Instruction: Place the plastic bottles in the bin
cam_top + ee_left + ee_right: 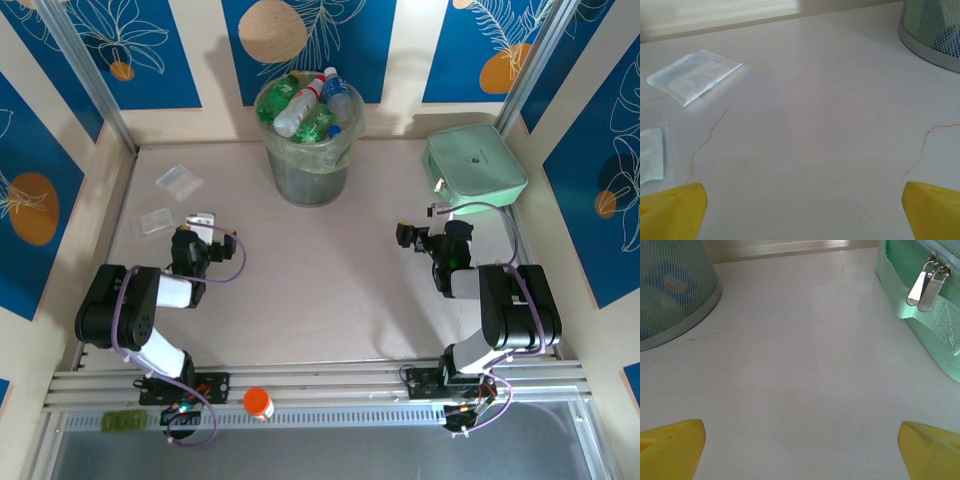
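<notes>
The bin stands at the back middle of the table, heaped above its rim with several plastic bottles, clear and green, one with a red cap. Its mesh wall shows in the left wrist view as the bin at upper right, and in the right wrist view as the bin at upper left. My left gripper is held up at the near left, open, its yellow fingertips wide apart over bare table. My right gripper is held up at the near right, open, fingertips apart with nothing between them.
Two flat clear packets lie at the back left, ahead of the left gripper. A mint-green zipped box sits at the back right, close to the right gripper. An orange-capped item sits on the front rail.
</notes>
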`<state>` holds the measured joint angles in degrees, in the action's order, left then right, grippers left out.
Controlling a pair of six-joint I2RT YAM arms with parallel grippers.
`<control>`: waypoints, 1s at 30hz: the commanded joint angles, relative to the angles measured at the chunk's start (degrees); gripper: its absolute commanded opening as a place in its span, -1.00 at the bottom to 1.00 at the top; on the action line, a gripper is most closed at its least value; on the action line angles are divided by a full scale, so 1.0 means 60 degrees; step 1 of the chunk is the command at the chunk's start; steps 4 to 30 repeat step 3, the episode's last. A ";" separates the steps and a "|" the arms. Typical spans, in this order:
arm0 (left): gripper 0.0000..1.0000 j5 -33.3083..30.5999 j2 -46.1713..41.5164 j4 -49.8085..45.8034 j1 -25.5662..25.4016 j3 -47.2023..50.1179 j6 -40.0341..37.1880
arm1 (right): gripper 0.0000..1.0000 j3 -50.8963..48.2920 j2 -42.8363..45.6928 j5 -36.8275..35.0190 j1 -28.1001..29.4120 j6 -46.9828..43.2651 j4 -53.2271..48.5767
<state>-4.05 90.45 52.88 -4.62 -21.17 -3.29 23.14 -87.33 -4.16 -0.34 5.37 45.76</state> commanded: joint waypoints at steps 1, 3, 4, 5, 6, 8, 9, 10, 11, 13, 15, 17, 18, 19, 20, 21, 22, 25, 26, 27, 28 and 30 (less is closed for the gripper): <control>0.99 0.0132 -0.0098 0.0019 0.0082 -0.0141 0.0094 | 0.98 0.0125 0.0024 -0.0097 0.0056 0.0048 0.0065; 0.99 0.0110 -0.0138 0.0164 0.0082 -0.0045 0.0061 | 0.98 0.0126 0.0024 -0.0098 0.0056 0.0056 0.0064; 0.99 0.0110 -0.0138 0.0164 0.0082 -0.0045 0.0061 | 0.98 0.0126 0.0024 -0.0098 0.0056 0.0056 0.0064; 0.99 0.0110 -0.0138 0.0164 0.0082 -0.0045 0.0061 | 0.98 0.0126 0.0024 -0.0098 0.0056 0.0056 0.0064; 0.99 0.0110 -0.0138 0.0164 0.0082 -0.0045 0.0061 | 0.98 0.0126 0.0024 -0.0098 0.0056 0.0056 0.0064; 0.99 0.0110 -0.0138 0.0164 0.0082 -0.0045 0.0061 | 0.98 0.0126 0.0024 -0.0098 0.0056 0.0056 0.0064; 0.99 0.0110 -0.0138 0.0164 0.0082 -0.0045 0.0061 | 0.98 0.0126 0.0024 -0.0098 0.0056 0.0056 0.0064; 0.99 0.0110 -0.0138 0.0164 0.0082 -0.0045 0.0061 | 0.98 0.0126 0.0024 -0.0098 0.0056 0.0056 0.0064; 0.99 0.0110 -0.0138 0.0164 0.0082 -0.0045 0.0061 | 0.98 0.0126 0.0024 -0.0098 0.0056 0.0056 0.0064; 0.99 0.0110 -0.0138 0.0164 0.0082 -0.0045 0.0061 | 0.98 0.0126 0.0024 -0.0098 0.0056 0.0056 0.0064; 0.99 0.0110 -0.0138 0.0164 0.0082 -0.0045 0.0061 | 0.98 0.0126 0.0024 -0.0098 0.0056 0.0056 0.0064; 0.99 0.0110 -0.0138 0.0164 0.0082 -0.0045 0.0061 | 0.98 0.0126 0.0024 -0.0098 0.0056 0.0056 0.0064; 0.99 0.0110 -0.0138 0.0164 0.0082 -0.0045 0.0061 | 0.98 0.0126 0.0024 -0.0098 0.0056 0.0056 0.0064; 0.99 0.0110 -0.0138 0.0164 0.0082 -0.0045 0.0061 | 0.98 0.0126 0.0024 -0.0098 0.0056 0.0056 0.0064; 0.99 0.0110 -0.0138 0.0164 0.0082 -0.0045 0.0061 | 0.98 0.0126 0.0024 -0.0098 0.0056 0.0056 0.0064; 0.99 0.0110 -0.0138 0.0164 0.0082 -0.0045 0.0061 | 0.98 0.0126 0.0024 -0.0098 0.0056 0.0056 0.0064; 0.99 0.0110 -0.0138 0.0164 0.0082 -0.0045 0.0061 | 0.98 0.0126 0.0024 -0.0098 0.0056 0.0056 0.0064; 0.99 0.0110 -0.0138 0.0164 0.0082 -0.0045 0.0061 | 0.98 0.0126 0.0024 -0.0098 0.0056 0.0056 0.0064; 0.99 0.0110 -0.0138 0.0164 0.0082 -0.0045 0.0061 | 0.98 0.0126 0.0024 -0.0098 0.0056 0.0056 0.0064; 0.99 0.0110 -0.0138 0.0164 0.0082 -0.0045 0.0061 | 0.98 0.0126 0.0024 -0.0098 0.0056 0.0056 0.0064; 0.99 0.0110 -0.0138 0.0164 0.0082 -0.0045 0.0061 | 0.98 0.0126 0.0024 -0.0098 0.0056 0.0056 0.0064; 0.99 0.0110 -0.0138 0.0164 0.0082 -0.0045 0.0061 | 0.98 0.0126 0.0024 -0.0098 0.0056 0.0056 0.0064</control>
